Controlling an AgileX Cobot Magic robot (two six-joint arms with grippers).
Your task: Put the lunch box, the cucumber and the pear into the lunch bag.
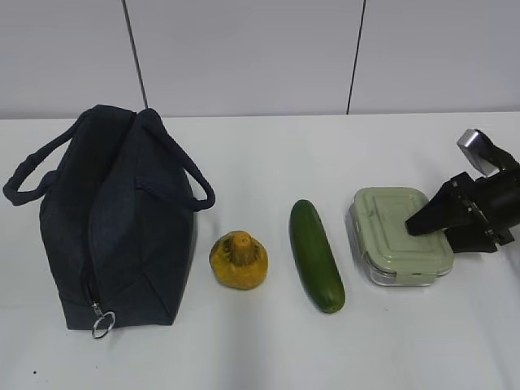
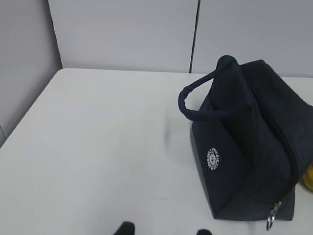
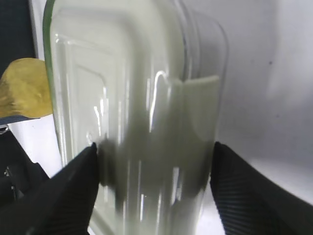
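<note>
**Desk:** Four items on your feed?

**Operator:** Yes, all in a row on the white tabletop (image 1: 268, 349). On the left I see the dark navy fabric lunch bag (image 1: 114, 227) standing upright, handles up, its metal ring pull (image 1: 102, 323) hanging low at the front corner. Just beside it sits the squat, lumpy yellow-orange pear (image 1: 238, 260), then the smooth dark-green cucumber (image 1: 315, 256) lying lengthwise, then the rectangular lunch box (image 1: 390, 236) with its pale sage-green lid and clear base. None of them touch.

**Desk:** And your right tool?

**Operator:** My right tool (image 1: 422, 221) is over the right-hand part of the lunch box. On the right wrist view its black fingers (image 3: 63, 196) are spread wide, one on each side of the lid. I can't tell whether the pads actually press the box.

**Desk:** Left side?

**Operator:** My left tool (image 2: 165, 230) shows only two dark fingertips at the bottom edge, apart, with bare tabletop between them. It's left of the bag, well apart from it.
</note>
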